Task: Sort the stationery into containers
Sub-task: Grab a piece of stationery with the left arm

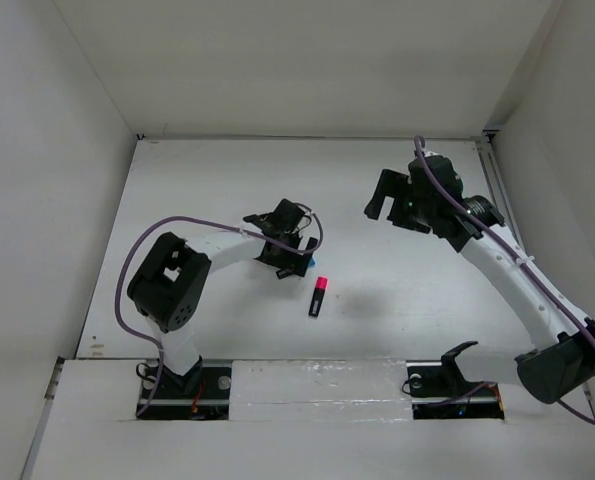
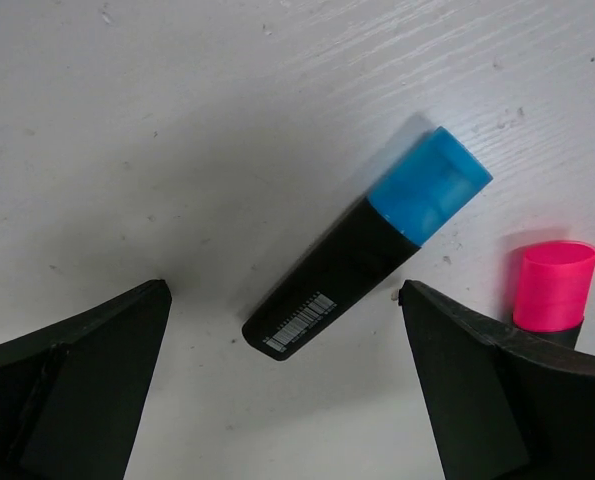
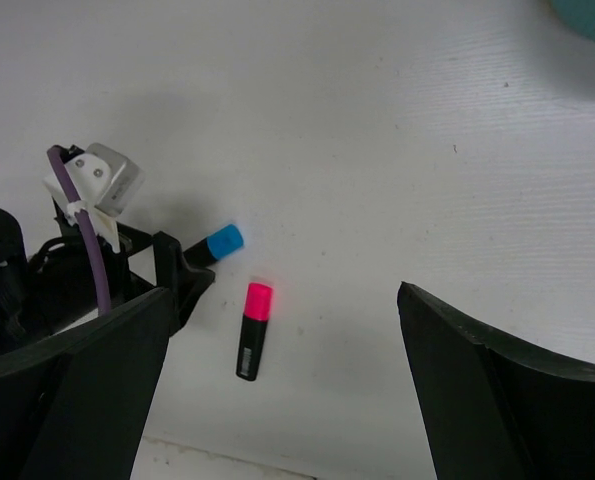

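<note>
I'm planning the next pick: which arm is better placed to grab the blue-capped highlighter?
Left. The left gripper hangs open right over the blue-capped highlighter, fingers either side of its barrel. The right gripper, also open, is far from it.

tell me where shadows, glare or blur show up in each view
Top external: soft even light, glare on the glossy near strip, faint shadow right of the pink-capped highlighter. Left wrist: blue-capped highlighter sharp, broad soft shadow on its upper left. Right wrist: teal cup cropped and blurry at the top corner.
</note>
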Robot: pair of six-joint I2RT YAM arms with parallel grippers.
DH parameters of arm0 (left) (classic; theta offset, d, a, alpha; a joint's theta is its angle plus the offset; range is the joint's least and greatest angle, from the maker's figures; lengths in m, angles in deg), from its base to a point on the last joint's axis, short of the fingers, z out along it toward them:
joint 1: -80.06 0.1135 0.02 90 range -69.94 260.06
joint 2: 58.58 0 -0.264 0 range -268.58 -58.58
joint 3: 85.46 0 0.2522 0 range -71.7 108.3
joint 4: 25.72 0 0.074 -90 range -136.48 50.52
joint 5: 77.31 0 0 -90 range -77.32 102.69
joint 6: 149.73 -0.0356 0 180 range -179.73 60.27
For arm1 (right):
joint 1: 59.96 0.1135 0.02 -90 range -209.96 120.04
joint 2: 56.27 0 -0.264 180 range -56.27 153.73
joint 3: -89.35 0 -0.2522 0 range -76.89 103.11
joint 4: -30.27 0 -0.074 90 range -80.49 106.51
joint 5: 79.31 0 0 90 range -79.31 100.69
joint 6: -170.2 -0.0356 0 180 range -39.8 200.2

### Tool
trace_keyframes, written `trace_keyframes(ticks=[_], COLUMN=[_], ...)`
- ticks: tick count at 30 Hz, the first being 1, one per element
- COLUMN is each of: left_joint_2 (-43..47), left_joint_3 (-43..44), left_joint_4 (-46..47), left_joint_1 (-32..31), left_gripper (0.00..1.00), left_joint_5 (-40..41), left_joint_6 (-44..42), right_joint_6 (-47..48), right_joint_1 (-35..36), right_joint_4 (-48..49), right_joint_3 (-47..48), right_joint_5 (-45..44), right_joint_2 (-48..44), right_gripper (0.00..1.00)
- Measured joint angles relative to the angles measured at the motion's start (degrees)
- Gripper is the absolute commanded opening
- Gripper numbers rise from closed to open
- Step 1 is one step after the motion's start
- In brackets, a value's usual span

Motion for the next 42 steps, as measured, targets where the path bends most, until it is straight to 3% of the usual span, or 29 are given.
trace_keyframes(ticks=[10, 14, 20, 24, 34, 35, 36, 42], left_joint_2=[-1.9, -1.9, -0.8, -0.6, -0.5, -0.6, -0.7, -1.2], left_joint_3=[1.8, 1.8, 0.3, 0.0, -0.2, -0.2, -0.2, 0.6], left_joint_4=[-0.6, -0.7, -0.4, -0.5, -0.4, -0.4, -0.3, -0.3], left_joint_1=[0.1, 0.1, 0.3, 0.4, 0.4, 0.4, 0.4, 0.4], left_gripper=[0.96, 0.89, 0.61, 0.49, 0.29, 0.24, 0.00, 0.00], left_joint_5=[1.2, 1.2, 1.2, 0.6, -1.2, -1.5, -1.7, -2.4], left_joint_6=[-0.5, -0.6, -0.1, 0.1, 0.5, 0.5, 0.5, 1.7], right_joint_6=[1.8, 2.1, 2.6, 2.9, 2.9, 2.9, 2.9, 2.9], right_joint_1=[-4.3, -5.1, -5.1, -5.4, -6.7, -6.7, -6.8, -7.7], right_joint_4=[1.2, 1.8, 1.9, 1.9, 1.9, 1.9, 1.9, 1.9], right_joint_3=[-4.4, -4.4, -4.3, -4.2, -3.9, -3.8, -3.8, -3.3], right_joint_5=[2.8, 3.1, 3.7, 3.9, 4.3, 4.3, 4.3, 4.3], right_joint_2=[-5.4, -5.3, -3.5, -2.7, -2.4, -2.4, -2.4, -2.5], right_gripper=[0.99, 0.99, 0.99, 0.99, 0.99, 0.99, 0.99, 0.99])
